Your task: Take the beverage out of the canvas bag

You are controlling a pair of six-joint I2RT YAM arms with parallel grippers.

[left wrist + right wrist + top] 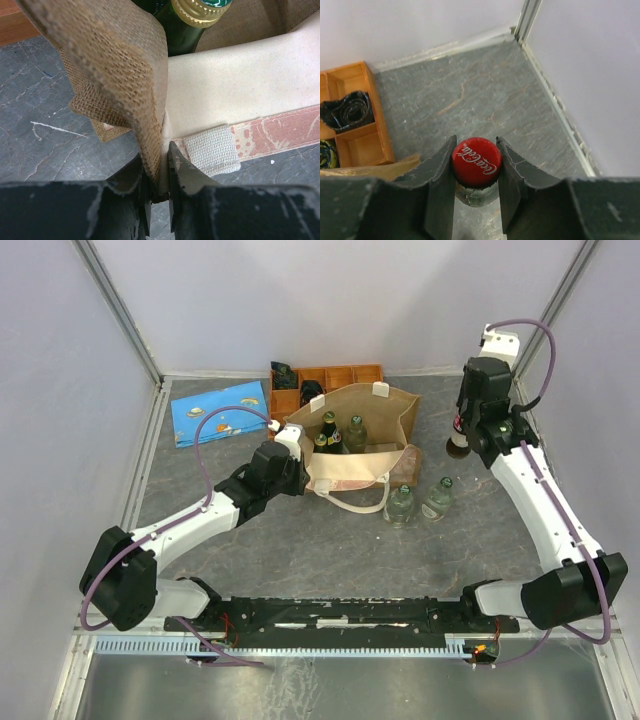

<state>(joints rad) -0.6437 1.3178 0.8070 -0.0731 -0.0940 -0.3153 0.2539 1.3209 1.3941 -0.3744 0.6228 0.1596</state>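
The right claw [476,167] is clenched on a red-capped cola bottle [476,161], outside and right of the canvas bag [385,415]. The left claw [159,187] pinches the bag's left rim. Three green bottles [356,430] stand inside, two clear bottles [400,506] on the tabletop [300,540] in front, and an orange tray [345,375] behind.

On the grey veined surface [300,540], the tan canvas bag [385,410] has cream handles and a faded pink print, green gold-capped bottles [355,432] inside, an orange tray [360,375] at twelve o'clock, and the Coca-Cola bottle [476,161] at three has a white-scripted red cap.
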